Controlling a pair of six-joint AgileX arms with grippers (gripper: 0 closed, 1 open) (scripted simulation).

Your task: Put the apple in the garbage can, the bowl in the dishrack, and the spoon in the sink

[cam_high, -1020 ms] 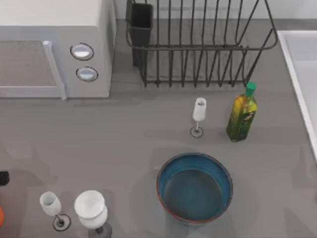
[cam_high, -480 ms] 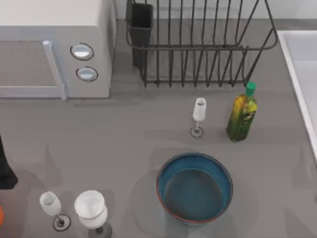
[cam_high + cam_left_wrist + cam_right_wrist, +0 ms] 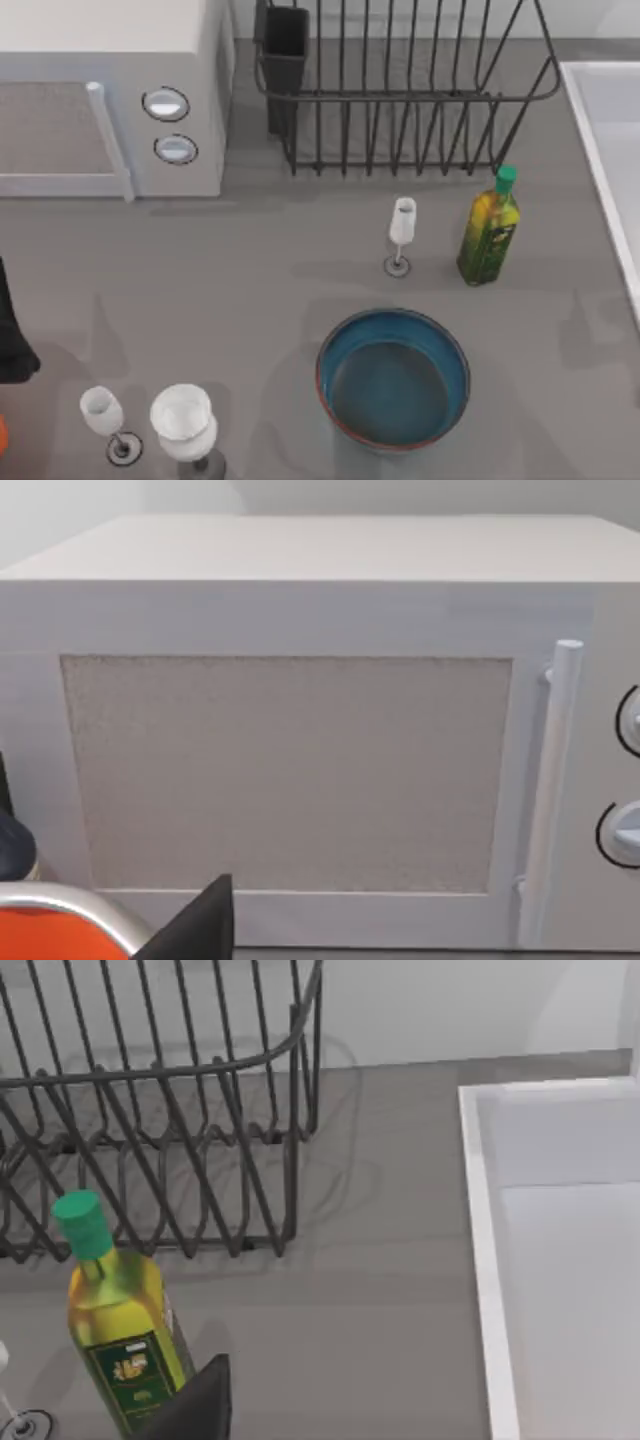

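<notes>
The bowl [image 3: 393,378], blue inside with a reddish-brown rim, stands upright on the grey counter at the front centre. The black wire dishrack [image 3: 400,95] [image 3: 150,1120] is at the back, with its dark utensil cup [image 3: 285,45] at its left corner. The pale sink [image 3: 612,140] [image 3: 560,1230] runs along the right edge. The apple, the spoon and the garbage can are out of view. A dark part of my left arm [image 3: 10,335] reaches in at the left edge, far from the bowl. My left gripper [image 3: 195,925] faces the microwave. My right gripper [image 3: 195,1400] faces the bottle, dishrack and sink.
A grey-white microwave [image 3: 110,100] [image 3: 320,740] fills the back left. A green-capped oil bottle [image 3: 489,228] [image 3: 120,1330] and a small wine glass [image 3: 401,232] stand in front of the rack. Two more glasses [image 3: 150,422] stand front left beside an orange object [image 3: 3,432] [image 3: 50,935].
The dark part of my left arm has come further into the top view at the left edge. The bowl and the other objects have not moved.
</notes>
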